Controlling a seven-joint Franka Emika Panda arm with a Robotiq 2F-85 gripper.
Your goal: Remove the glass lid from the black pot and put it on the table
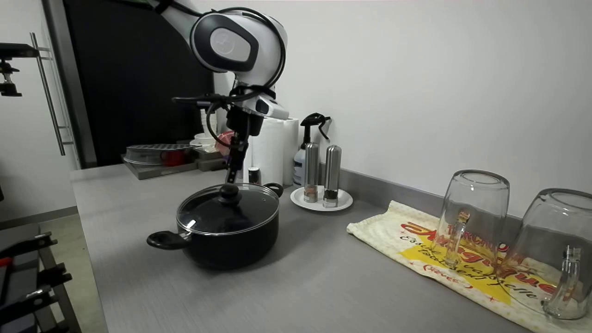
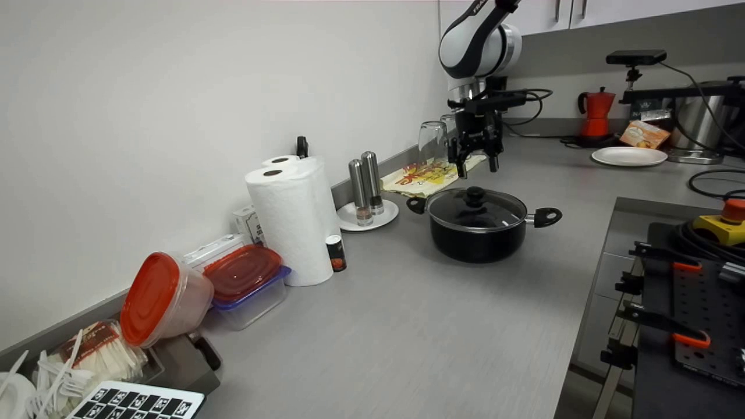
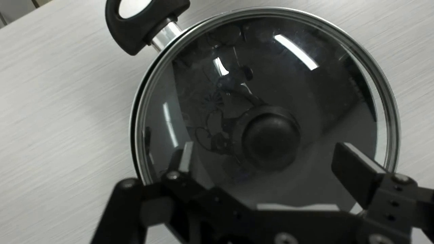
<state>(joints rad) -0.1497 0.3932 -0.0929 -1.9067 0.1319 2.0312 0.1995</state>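
A robot arm [image 1: 240, 41] reaches over a grey desk [image 2: 407, 337], its pincer [image 2: 478, 170] hanging above a black pot [image 2: 477, 244] that still wears its glass lid [image 1: 245, 215]. The jaws stand wide apart and have hold of nothing; in the wrist view, the lid's dark knob [image 3: 271, 140] appears between the fingers [image 3: 351, 171], while in an exterior view both tips show above the lid, apart from it. The lid rests on the pot's rim, and two black side handles [image 2: 547, 217] jut out at opposite sides. Near the pot, by the wall, two metal grinders [image 1: 332, 169] stand upright on a white plate [image 1: 346, 199], with paper towel rolls [image 2: 291, 233] close by. On their other side, two clear glass mugs [image 1: 471, 208] sit on a printed cloth [image 1: 377, 229] of yellow and red. A red moka pot [image 2: 596, 113] stands well apart in an exterior view.
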